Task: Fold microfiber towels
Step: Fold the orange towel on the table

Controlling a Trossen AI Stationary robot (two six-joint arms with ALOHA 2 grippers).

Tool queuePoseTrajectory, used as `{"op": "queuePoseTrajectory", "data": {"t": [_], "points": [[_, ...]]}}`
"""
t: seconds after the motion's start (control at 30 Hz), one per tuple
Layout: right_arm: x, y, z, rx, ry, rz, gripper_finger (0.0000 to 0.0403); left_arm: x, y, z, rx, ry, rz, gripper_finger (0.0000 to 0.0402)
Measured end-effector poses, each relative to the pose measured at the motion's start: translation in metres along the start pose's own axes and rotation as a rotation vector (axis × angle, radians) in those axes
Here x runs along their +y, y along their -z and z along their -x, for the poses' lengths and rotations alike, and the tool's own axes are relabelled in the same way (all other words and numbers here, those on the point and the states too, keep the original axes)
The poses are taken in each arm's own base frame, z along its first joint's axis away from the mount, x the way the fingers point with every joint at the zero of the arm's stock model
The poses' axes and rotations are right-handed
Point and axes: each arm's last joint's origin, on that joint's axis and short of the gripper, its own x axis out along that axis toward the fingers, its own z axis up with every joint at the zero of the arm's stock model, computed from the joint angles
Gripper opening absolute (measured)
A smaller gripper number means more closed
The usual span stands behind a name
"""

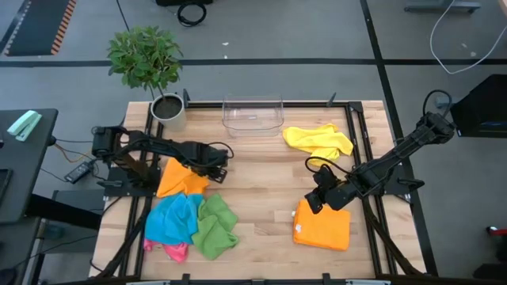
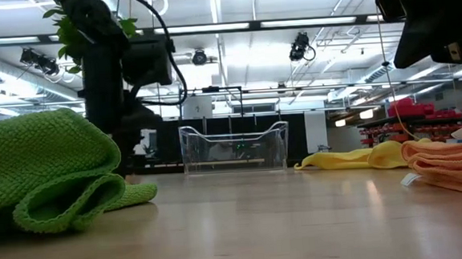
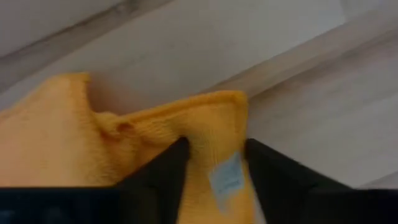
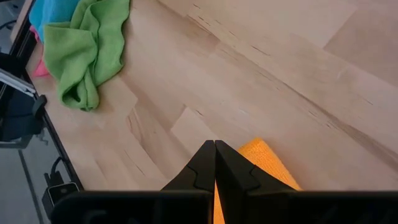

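An orange towel (image 1: pixel 179 179) lies crumpled at the table's left. My left gripper (image 1: pixel 207 165) points down over its right-hand corner. In the left wrist view the open gripper (image 3: pixel 214 163) has a finger on either side of a strip of that towel (image 3: pixel 155 124) bearing a white label (image 3: pixel 225 179). A folded orange towel (image 1: pixel 323 226) lies flat near the front right. My right gripper (image 1: pixel 317 195) hangs shut above its left edge, clear of it (image 4: pixel 214 167). Blue (image 1: pixel 173 220), green (image 1: pixel 215 226) and pink (image 1: pixel 176 252) towels lie heaped at the front left. A yellow towel (image 1: pixel 317 140) lies crumpled at the back. My left gripper comes at the orange towel from above, pointing down. Its two fingers (image 3: pixel 163 171) stand on either side of the corner strip with the label (image 3: pixel 214 130). The cloth fills the gap between them and lies on the table. Whether the fingers touch the cloth, I cannot tell.
A clear plastic bin (image 1: pixel 253 115) stands at the middle of the far edge, and a potted plant (image 1: pixel 162 107) at the far left corner. Bare wood (image 1: pixel 261 190) lies between the two arms. Dark rails (image 1: pixel 356 134) run along the table's sides.
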Motion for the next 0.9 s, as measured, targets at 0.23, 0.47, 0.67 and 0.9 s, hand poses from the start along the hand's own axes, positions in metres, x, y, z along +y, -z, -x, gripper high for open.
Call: {"op": "queuePoseTrajectory", "data": {"t": [0.23,0.47,0.67,0.9], "points": [[0.000,0.000,0.000,-0.005,0.001,0.061,0.0015,-0.034,-0.021,0.045,-0.047,0.154,-0.145,0.0020],[-0.001,-0.001,0.000,-0.047,0.016,0.111,0.0015,-0.094,-0.039,0.158,-0.276,0.477,-0.424,0.0009],[0.001,-0.002,0.000,-0.061,-0.001,0.183,0.0017,-0.122,-0.008,0.229,-0.371,0.695,-0.706,0.0029],[0.003,-0.002,0.000,-0.085,-0.011,0.261,0.0068,-0.132,0.036,0.181,-0.297,0.587,-0.725,0.0011]]}}
